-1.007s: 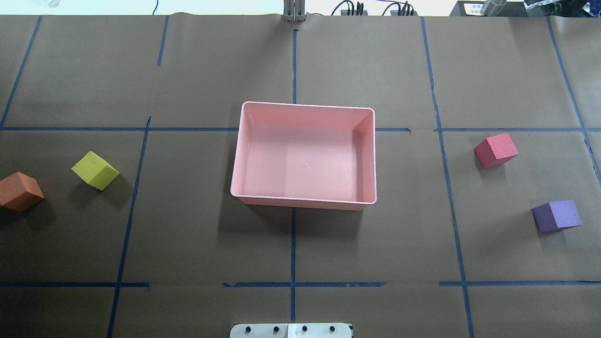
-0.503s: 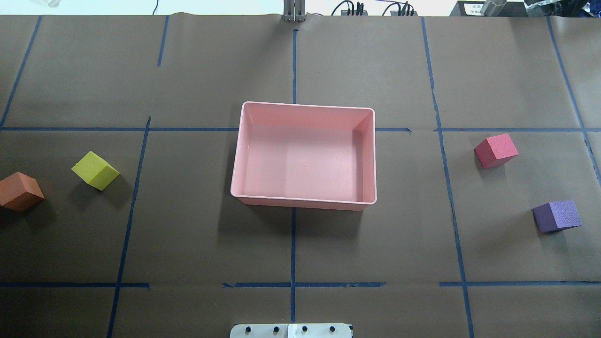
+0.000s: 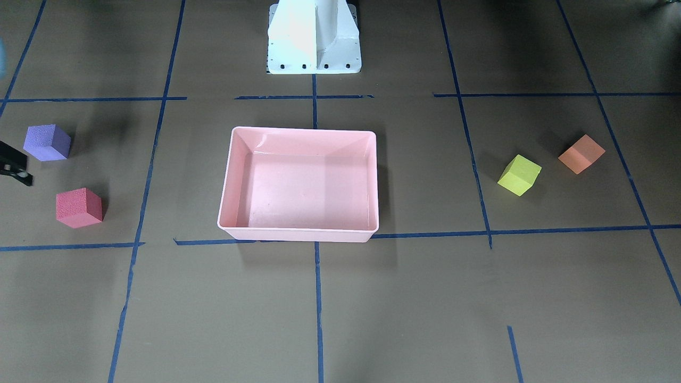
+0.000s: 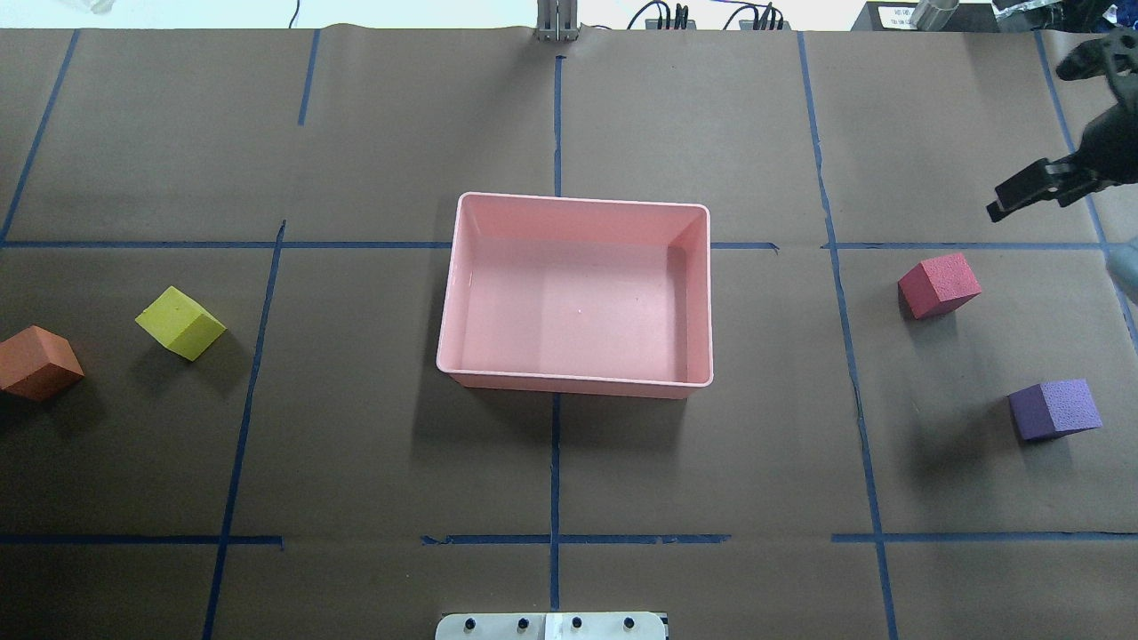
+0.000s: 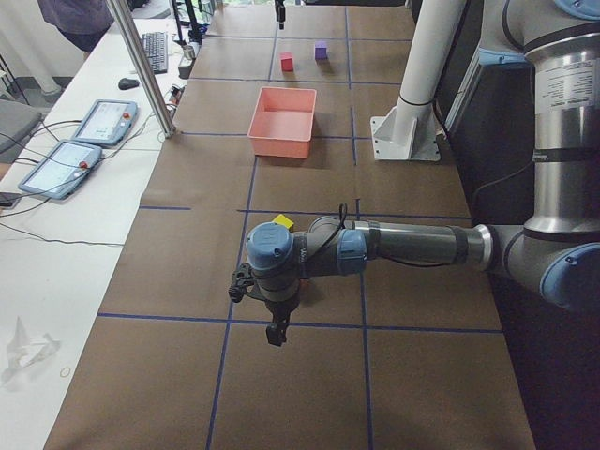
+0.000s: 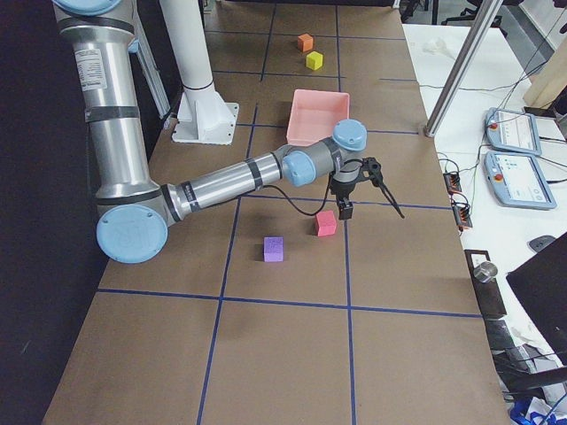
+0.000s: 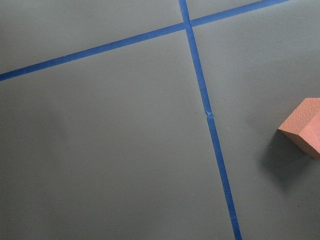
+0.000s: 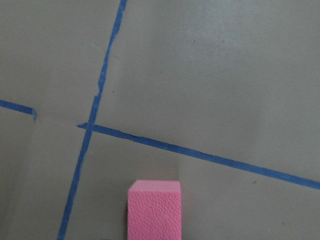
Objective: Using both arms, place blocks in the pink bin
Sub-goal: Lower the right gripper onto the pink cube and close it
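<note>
Logged right gripper [image 6: 373, 213], jaws spread wide, near red cube [image 4: 939, 284], outside pink bin [image 4: 576, 201]; could not tell jaws of left gripper [image 5: 274, 332].

Glossy pink bin [image 4: 578, 218], seemingly foam blocks [image 4: 939, 284]

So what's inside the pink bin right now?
Nothing. The floor of the pink bin shows bare all over in the overhead view, uncovered. The red block and purple block sit on the table at one side, the yellow-green block and orange block at the other.
</note>
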Controlling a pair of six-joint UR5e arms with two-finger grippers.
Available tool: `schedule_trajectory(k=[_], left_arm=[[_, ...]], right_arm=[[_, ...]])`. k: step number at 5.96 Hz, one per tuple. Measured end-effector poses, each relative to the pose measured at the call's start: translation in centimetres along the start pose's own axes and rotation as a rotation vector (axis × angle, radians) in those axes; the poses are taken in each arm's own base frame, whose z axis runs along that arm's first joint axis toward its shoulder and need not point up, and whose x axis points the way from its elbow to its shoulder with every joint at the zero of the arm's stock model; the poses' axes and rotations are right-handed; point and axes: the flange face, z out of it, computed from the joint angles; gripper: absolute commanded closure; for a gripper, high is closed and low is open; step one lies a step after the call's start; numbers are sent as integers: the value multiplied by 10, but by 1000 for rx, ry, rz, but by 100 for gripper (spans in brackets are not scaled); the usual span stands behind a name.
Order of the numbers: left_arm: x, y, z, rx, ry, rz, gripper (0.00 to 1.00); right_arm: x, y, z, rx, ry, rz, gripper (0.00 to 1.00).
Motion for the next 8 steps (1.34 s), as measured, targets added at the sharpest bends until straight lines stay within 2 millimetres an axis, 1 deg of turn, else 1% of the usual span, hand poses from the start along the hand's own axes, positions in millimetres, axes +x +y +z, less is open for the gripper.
schedule_trajectory(k=[1, 2, 3, 5, 7, 8], left_arm=[[0, 0, 0, 0, 0, 0, 0], [0, 0, 0, 0, 0, 0, 0], [0, 0, 0, 1, 0, 1, 0], [1, -1, -1, 2, -1, 2, 0], [1, -1, -1, 3, -1, 3, 0], [1, -1, -1, 4, -1, 3, 0]], right_arm=[[-24, -16, 27, -5, 12, 4, 0], [-33, -19, 49, -19, 29, 2, 0], [-35, -17, 64, -37, 42, 3, 0], [-27, -10, 88, -78, 61, 11, 0], [-21, -2, 109, -116, 77, 15, 0], [-20, 6, 119, -134, 87, 12, 0]])
